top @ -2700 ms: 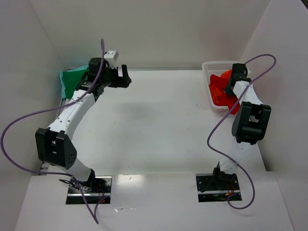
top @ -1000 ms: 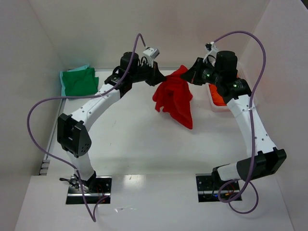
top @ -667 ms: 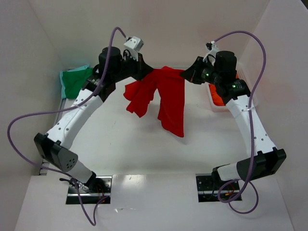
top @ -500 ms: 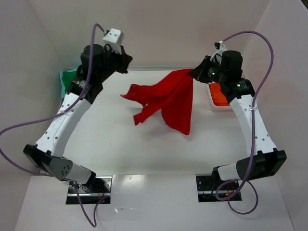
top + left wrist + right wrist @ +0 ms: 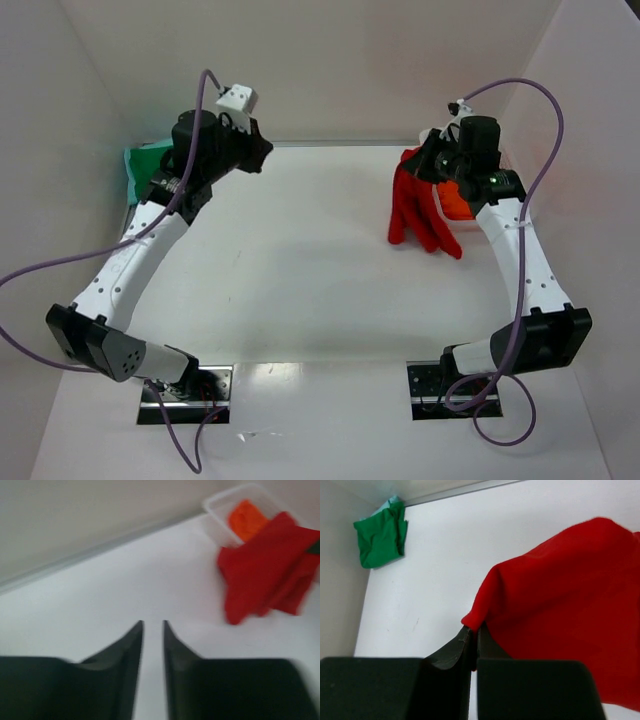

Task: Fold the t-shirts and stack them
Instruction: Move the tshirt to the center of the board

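Green t-shirt (image 5: 148, 165): is lying folded in the far left corner of the worktop (image 5: 300, 260), behind and to the left of the left fingers. It is probably sitting there to keep the middle free for folding.
Left fingers (image 5: 137, 632): are standing slightly parted with nothing between them. They are hanging high over the worktop and pointing across at the red cloth, well apart from it. I judge they are waiting to take a second edge.
Red t-shirt (image 5: 560, 595): is dangling in a bunched column below the right fingers. It is being held by one edge, so its own weight is drawing it long. I cannot tell whether its lowest folds are touching the worktop.
Right fingers (image 5: 468, 635): are pinching shut on a fold at the red t-shirt's edge and are raised so the cloth is hanging free.
White basket (image 5: 220, 502): is sitting just to the right of the right fingers and holding the orange t-shirt (image 5: 247, 515), which is waiting its turn.
Step in hand: the red t-shirt is looking ready to be spread flat; no folding of it is showing yet.
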Action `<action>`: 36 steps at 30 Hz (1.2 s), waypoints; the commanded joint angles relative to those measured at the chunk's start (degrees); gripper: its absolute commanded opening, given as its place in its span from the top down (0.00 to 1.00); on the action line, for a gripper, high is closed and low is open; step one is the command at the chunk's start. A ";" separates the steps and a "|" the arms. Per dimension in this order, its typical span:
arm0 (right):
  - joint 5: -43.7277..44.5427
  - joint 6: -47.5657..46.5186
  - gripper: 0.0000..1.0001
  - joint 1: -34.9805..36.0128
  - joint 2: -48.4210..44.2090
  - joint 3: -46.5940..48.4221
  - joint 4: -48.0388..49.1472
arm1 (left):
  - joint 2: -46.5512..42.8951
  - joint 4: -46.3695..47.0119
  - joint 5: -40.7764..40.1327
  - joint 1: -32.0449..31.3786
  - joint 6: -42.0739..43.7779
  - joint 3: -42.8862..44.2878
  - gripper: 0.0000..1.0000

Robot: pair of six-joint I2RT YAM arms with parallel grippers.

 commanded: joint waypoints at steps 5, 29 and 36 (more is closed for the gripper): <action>-4.86 -1.02 1.00 0.27 -1.79 3.04 1.36 | 9.91 23.18 31.00 -3.35 -10.32 -12.98 0.26; -12.47 -1.02 1.00 0.27 -6.27 4.66 -1.37 | 40.48 30.64 44.36 -5.94 -6.43 3.67 0.23; -11.78 -1.02 1.00 0.27 -6.27 5.18 -1.37 | 40.76 25.88 43.32 -6.87 -3.82 4.03 0.73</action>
